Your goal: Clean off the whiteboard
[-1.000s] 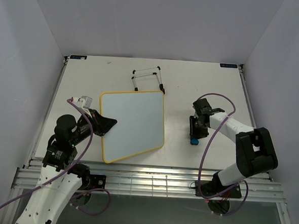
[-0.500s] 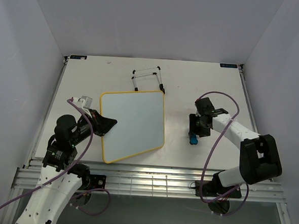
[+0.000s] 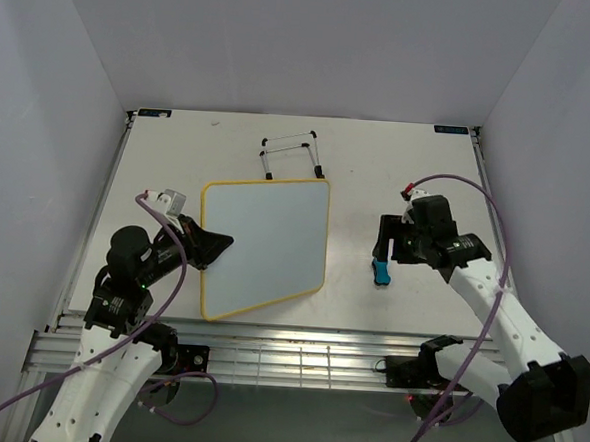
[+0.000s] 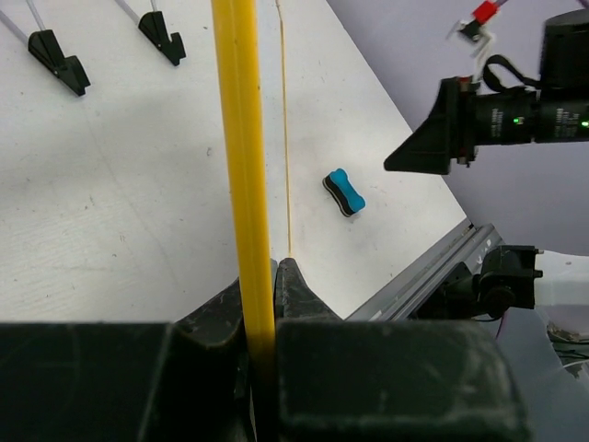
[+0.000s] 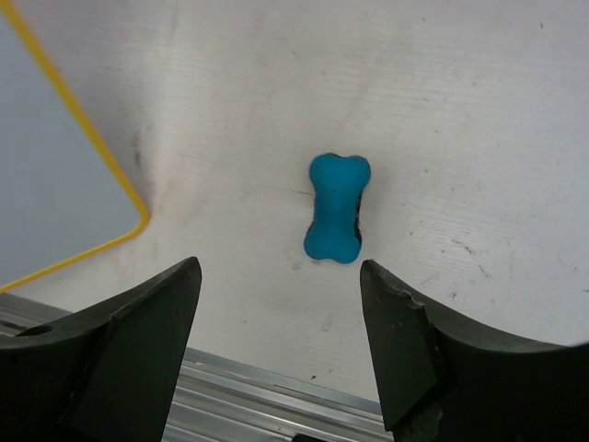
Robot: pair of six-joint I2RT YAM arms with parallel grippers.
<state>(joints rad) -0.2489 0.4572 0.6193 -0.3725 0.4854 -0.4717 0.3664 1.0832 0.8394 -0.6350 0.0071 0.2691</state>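
- Black and pressed together, the left hand's (image 4: 260,276) two fingers clamp the whiteboard's yellow-tan frame (image 4: 241,138), which runs straight up the left wrist view between them.
- From above, that grip sits on the left edge of the whiteboard (image 3: 263,244), a little below the middle of that side, with the left arm reaching in from the near left corner.
- The whiteboard is held up above the middle of the white tabletop (image 3: 179,154), turned slightly so that its near left corner points toward the arm bases; its glossy face looks blank. The gripped edge is raised off the tabletop.
- To the right, the right hand (image 5: 279,272) is spread wide and holds nothing, its two dark fingers well apart at either side of the right wrist view.
- A small blue eraser (image 5: 336,207), bone-shaped with a dark underside, lies flat on the tabletop in the gap between those fingers, apart from both.
- From above, the eraser rests just right of the whiteboard's right edge, near its lower right corner, and the right hand hangs just beyond it.
- Farthest back, a thin wire easel stand (image 3: 291,153) lies on the tabletop just beyond the whiteboard's far edge, its black feet close to the frame.
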